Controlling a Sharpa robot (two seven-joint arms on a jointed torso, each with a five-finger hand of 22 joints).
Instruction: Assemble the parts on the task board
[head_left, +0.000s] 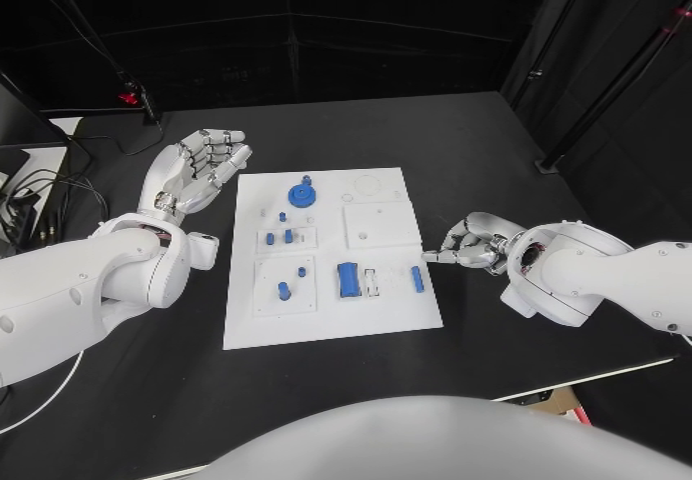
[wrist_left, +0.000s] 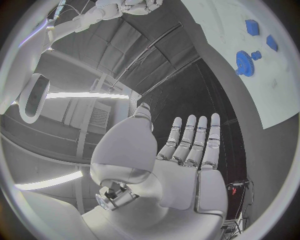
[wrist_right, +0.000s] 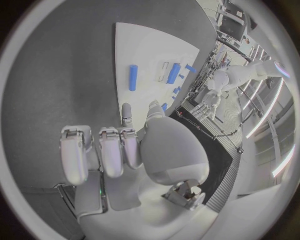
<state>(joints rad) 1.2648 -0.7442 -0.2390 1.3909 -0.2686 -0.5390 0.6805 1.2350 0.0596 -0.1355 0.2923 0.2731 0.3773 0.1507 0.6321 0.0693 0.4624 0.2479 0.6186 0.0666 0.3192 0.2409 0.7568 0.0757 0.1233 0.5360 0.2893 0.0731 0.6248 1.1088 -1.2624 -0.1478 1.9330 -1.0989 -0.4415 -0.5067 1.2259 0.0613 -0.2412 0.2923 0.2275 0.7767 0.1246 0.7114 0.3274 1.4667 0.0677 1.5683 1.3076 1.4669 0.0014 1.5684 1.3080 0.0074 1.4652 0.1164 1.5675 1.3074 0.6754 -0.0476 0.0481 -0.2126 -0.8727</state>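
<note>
Parts lie scattered over the white board in the middle of the black table: a blue gear up near the far end, a fat blue block toward the near end, and a slim blue bar out by the board's right edge. Between block and bar sits a pale little frame, hard to read from here. Smaller blue bits dot the left column of recesses; their shapes are too tiny to call.

Left hand hangs beside the board's far left corner, off the plate, fingers straight and spread, holding nothing; its wrist camera shows the same flat palm, with the gear off to the side.

Right hand sits just past the board's right edge, near that slim bar. Fingers are curled inward, thumb tucked close, and nothing shows in them.
</note>
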